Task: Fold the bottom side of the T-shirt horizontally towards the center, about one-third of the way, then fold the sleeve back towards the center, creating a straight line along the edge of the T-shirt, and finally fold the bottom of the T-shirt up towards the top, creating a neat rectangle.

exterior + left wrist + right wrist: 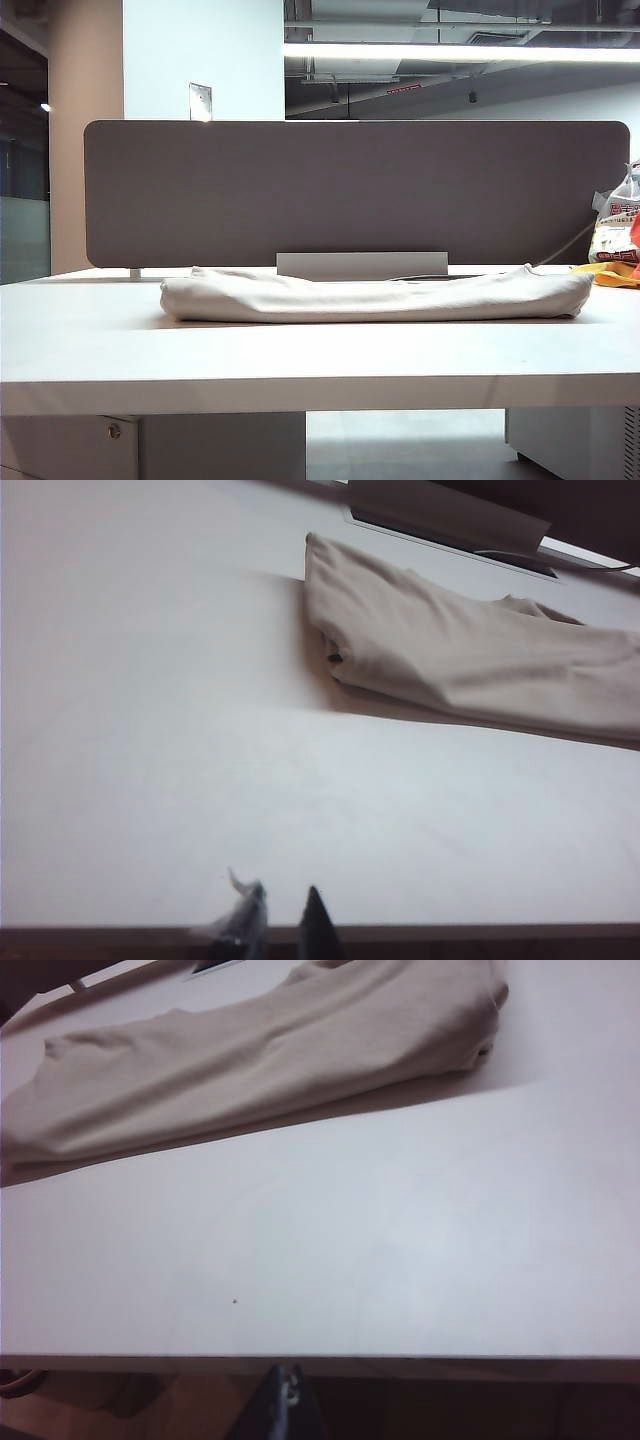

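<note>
The left gripper (283,920) hangs over the near edge of the white table (300,350) with its fingertips (316,912) a narrow gap apart, holding and touching nothing, while the right gripper (283,1400) sits just off the same edge with its fingers pressed together and empty. The T-shirt (375,295) lies well apart from both, folded into a long low bundle across the far part of the table in front of the grey partition (350,190). A yellow-orange cloth (610,272) and a printed white bag (618,225) sit at the far right end.

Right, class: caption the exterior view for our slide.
Folded T-shirt lies across the white table; no gripper in shot.
</note>
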Controlling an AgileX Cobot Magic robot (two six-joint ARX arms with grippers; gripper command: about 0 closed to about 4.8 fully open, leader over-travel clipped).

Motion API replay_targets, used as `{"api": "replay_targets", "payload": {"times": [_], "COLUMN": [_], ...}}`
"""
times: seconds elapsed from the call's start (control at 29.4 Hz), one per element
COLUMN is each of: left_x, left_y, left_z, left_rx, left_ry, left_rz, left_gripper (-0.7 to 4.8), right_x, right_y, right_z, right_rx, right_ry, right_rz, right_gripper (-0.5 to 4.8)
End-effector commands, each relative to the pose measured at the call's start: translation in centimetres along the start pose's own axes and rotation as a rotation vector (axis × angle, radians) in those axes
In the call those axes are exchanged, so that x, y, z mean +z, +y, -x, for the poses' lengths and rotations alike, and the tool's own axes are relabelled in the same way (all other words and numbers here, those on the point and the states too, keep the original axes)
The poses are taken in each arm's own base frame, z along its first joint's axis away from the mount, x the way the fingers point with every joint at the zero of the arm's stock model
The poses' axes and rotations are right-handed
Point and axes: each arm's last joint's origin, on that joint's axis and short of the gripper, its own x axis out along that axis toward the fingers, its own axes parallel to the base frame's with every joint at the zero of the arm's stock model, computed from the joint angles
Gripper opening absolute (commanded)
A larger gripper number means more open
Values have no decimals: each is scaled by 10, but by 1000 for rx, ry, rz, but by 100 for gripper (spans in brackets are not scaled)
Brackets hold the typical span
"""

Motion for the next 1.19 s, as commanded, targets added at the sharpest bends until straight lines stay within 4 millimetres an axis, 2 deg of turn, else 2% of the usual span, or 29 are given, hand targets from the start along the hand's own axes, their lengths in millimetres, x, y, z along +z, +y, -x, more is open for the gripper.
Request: {"api": "replay_targets", "payload": {"times": [0.03, 0.2, 0.55, 0.82, 1.02, 1.19], "left_x": [2, 5, 5, 11, 10, 6], "left_y": [-1, -3, -2, 5, 15, 24], "left_z": [0, 0, 0, -2, -7, -10], "left_rx": [-18, -41, -41, 165, 94, 119], "left_ry": [-14, -44, -40, -179, -207, -210], "left_rz": [4, 69, 69, -98, -143, -144], "left_gripper": [50, 53, 53, 53, 53, 53], "right_x": [2, 2, 2, 2, 2, 2], "right_y": [0, 0, 0, 0, 0, 0], "right_z": [0, 0, 0, 0, 0, 0], "right_rx": [-17, -20, -20, -20, -20, -20], "right_ry": [-18, -19, -19, -19, -19, -19], "right_rz": [5, 5, 5, 5, 5, 5], "right_gripper": [-5, -5, -5, -5, -5, -5]}}
